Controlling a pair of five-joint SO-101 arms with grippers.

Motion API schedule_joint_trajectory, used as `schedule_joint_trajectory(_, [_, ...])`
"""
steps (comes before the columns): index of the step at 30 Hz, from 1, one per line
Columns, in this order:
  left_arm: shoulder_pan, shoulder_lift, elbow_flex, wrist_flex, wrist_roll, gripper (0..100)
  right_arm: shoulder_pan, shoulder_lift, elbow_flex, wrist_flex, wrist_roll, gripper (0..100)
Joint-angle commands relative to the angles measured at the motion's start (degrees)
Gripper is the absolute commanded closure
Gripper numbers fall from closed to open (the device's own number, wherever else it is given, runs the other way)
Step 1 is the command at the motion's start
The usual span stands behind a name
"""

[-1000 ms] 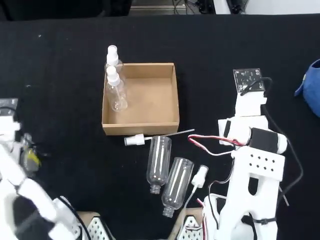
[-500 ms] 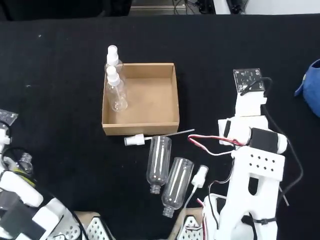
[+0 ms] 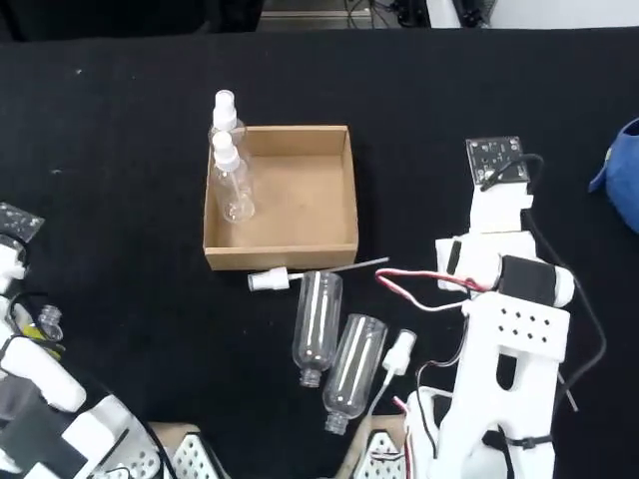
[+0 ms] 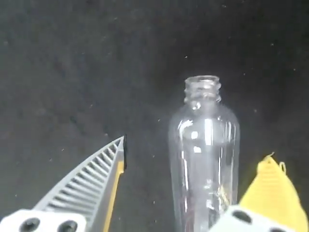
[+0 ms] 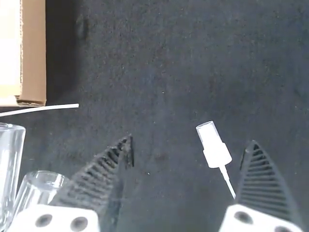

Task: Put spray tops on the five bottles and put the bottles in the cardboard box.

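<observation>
A capless clear bottle [image 4: 203, 145] lies between my left gripper's [image 4: 195, 149] open fingers, close to the yellow finger [image 4: 270, 186] and apart from the grey one [image 4: 96, 186]. From above, this bottle [image 3: 48, 321] is at the table's front left. My right gripper [image 5: 190, 142] is open, and a loose spray top [image 5: 212, 145] lies on the cloth between its fingers. Two capless bottles [image 3: 318, 321] [image 3: 354, 364] lie in front of the cardboard box [image 3: 282, 251]. One capped bottle [image 3: 232, 180] lies inside it and another [image 3: 226, 113] stands at its back left corner.
A second loose spray top [image 3: 270, 280] with a long tube lies along the box's front wall. The right arm's white body [image 3: 504, 349] takes up the front right. A blue object [image 3: 621, 185] sits at the right edge. Black cloth covers the table.
The left arm has drawn back toward the front left corner, and the capless bottle now shows beside it. The right arm and the other objects have not moved.
</observation>
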Motion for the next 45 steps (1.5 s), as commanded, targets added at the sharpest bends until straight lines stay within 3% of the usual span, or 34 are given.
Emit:
schedule_joint_trajectory(1, [1.80,-0.18,2.24,-4.57,-0.62,71,0.53,-2.07,-0.40,0.26,0.00,68.0])
schedule_joint_trajectory(13, [1.36,10.29,-0.84,-5.01,-0.09,73,0.53,-2.07,-0.31,0.26,0.00,68.0])
schedule_joint_trajectory(15, [1.36,9.93,-0.84,-5.01,-0.09,80,0.53,-2.07,-0.40,0.26,0.00,68.0])
schedule_joint_trajectory(18, [1.89,8.62,-1.10,-2.46,-0.09,99,0.53,-2.07,-0.40,0.26,0.00,68.0])
schedule_joint_trajectory(20, [1.89,7.56,-1.27,-0.09,-0.35,94,0.53,-2.07,-0.31,0.26,0.00,68.0])
schedule_joint_trajectory(22, [1.80,5.63,-2.07,1.41,-0.18,98,0.53,-2.07,-0.31,0.26,0.00,68.0])
schedule_joint_trajectory(32, [1.98,-4.57,-2.33,7.03,0.00,97,0.88,-2.15,-0.57,0.35,0.00,68.0])
schedule_joint_trajectory(39, [8.31,-5.19,4.44,10.73,-0.09,96,0.53,-2.15,-0.48,0.35,-0.09,68.0])
schedule_joint_trajectory(45, [7.78,-4.31,4.97,10.64,-0.62,80,0.79,-2.15,-0.57,0.35,0.00,68.0])
